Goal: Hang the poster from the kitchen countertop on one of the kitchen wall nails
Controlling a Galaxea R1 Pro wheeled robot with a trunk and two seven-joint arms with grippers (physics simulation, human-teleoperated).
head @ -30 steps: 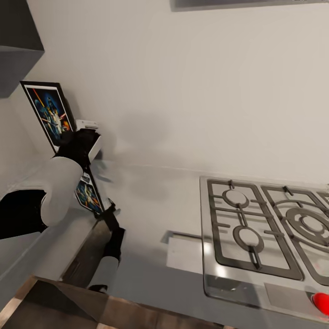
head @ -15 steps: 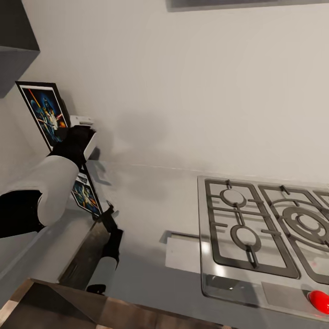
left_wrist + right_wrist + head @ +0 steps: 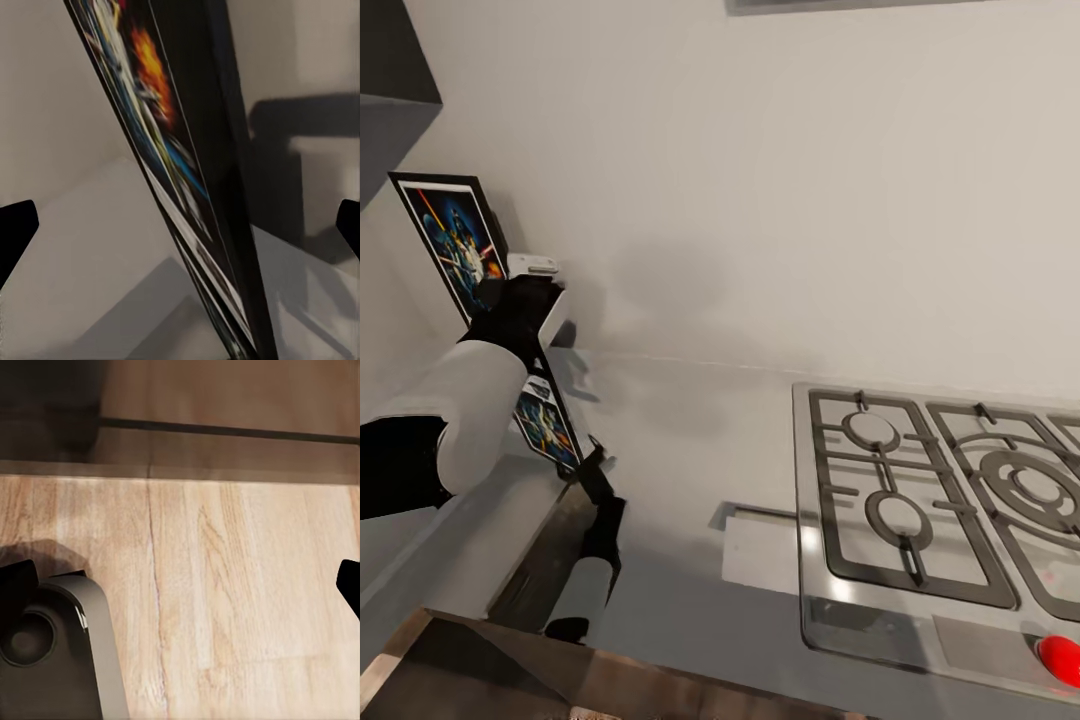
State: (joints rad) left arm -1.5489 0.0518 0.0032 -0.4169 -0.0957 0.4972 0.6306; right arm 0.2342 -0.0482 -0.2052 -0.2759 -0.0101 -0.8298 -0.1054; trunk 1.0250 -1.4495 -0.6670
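The poster [image 3: 460, 245] stands upright on the grey worktop [image 3: 690, 440], well to the left of the steel gas hob [image 3: 950, 500], leaning back into the corner where the pale wall [image 3: 780, 200] meets the side wall. Its black frame, white border and dark blue artwork show above and below the left arm's forearm [image 3: 470, 420], which crosses in front of it. The left gripper [image 3: 520, 300] sits at the poster's right edge, on the hob side. In the left wrist view the poster [image 3: 180, 187] runs edge-on between the two dark fingertips [image 3: 15, 229], which stand wide apart and clear of the frame, so the gripper is released. The right gripper [image 3: 180, 585] points down at the wooden floor [image 3: 225, 585], its fingertips [image 3: 349, 581] spread wide with nothing between them, near the robot's grey base [image 3: 82, 652]. A red knob [image 3: 1057, 655] sits at the hob's front edge.
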